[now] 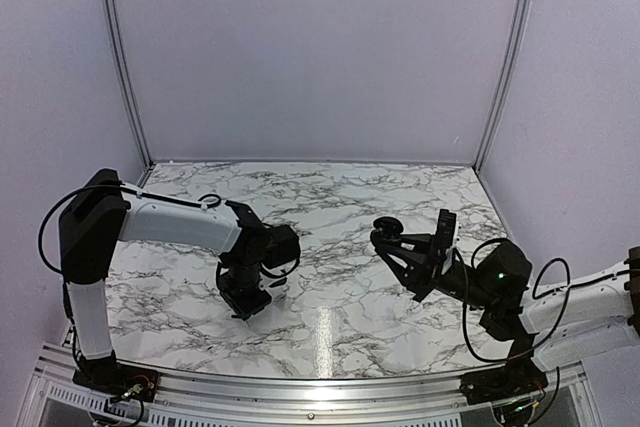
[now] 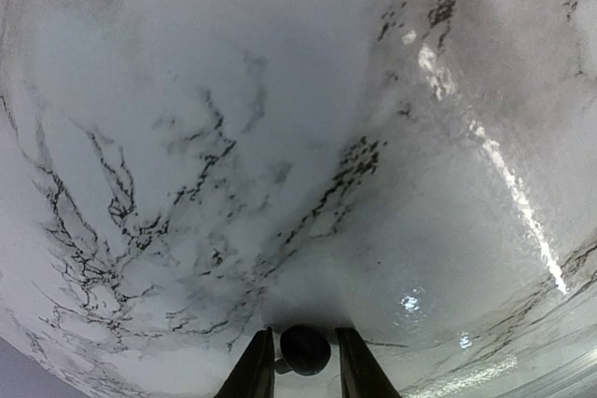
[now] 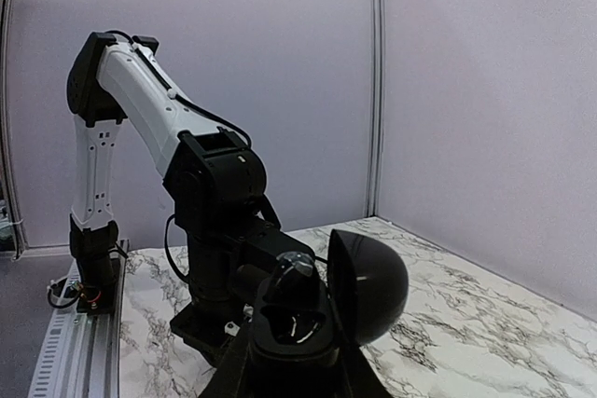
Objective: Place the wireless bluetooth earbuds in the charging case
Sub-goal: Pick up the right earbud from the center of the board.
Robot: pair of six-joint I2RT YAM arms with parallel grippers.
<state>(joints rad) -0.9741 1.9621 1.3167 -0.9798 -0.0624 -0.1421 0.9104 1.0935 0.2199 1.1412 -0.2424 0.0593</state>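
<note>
1. Tiny black rounded earbud [image 2: 305,349]: sits between the fingers of the left gripper [image 2: 305,333], low over the white marble-patterned worktop [image 2: 280,137], left of centre and towards the near edge. Cannot tell whether resting on the surface or lifted just off it.
2. Left gripper: set narrow on either side of the earbud, with what looks like a sliver of gap on each side. Cannot tell whether pinching or let go.
3. Right gripper [image 3: 291,370]: clenched on the lower half of a black glossy pebble-shaped charging case [image 3: 366,288]. Holds it up off the worktop on the right, with the lid swung open and the hollow turned towards the left arm.
4. Handling of the earbud, as a judgement: probably almost weightless, hard-shelled and smooth. Likely to squirt out of a skewed pinch or roll away if dropped.
5. Best hold: across the widest part of the rounded body, centred on the pads, with a gentle squeeze. Should leave the seating side free.
6. Handling of the case, as a judgement: stiff and slick. Better gripped low on the base, away from the lid and hinge.
</note>
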